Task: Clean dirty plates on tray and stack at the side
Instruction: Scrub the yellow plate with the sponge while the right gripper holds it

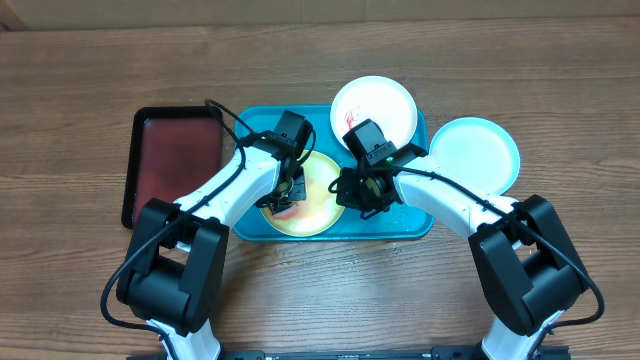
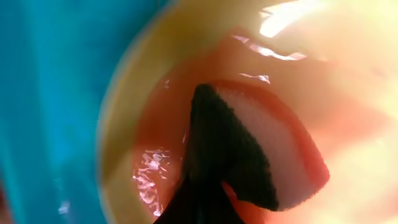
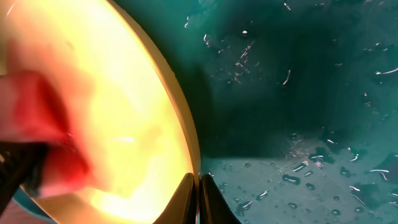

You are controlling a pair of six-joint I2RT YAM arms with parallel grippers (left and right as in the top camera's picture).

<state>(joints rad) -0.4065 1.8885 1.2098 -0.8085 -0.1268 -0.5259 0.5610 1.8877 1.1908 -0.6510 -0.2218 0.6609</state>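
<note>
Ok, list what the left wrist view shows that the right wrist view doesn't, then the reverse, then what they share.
Left wrist only: a clear view of a sponge, white with a dark side, standing on the wet plate surface. Right wrist only: the right gripper pinching the rim of the yellow-green plate, and water droplets on the tray floor. Both: that plate, its red-orange smear and the sponge (only blurs in the right wrist view), and the turquoise tray.
</note>
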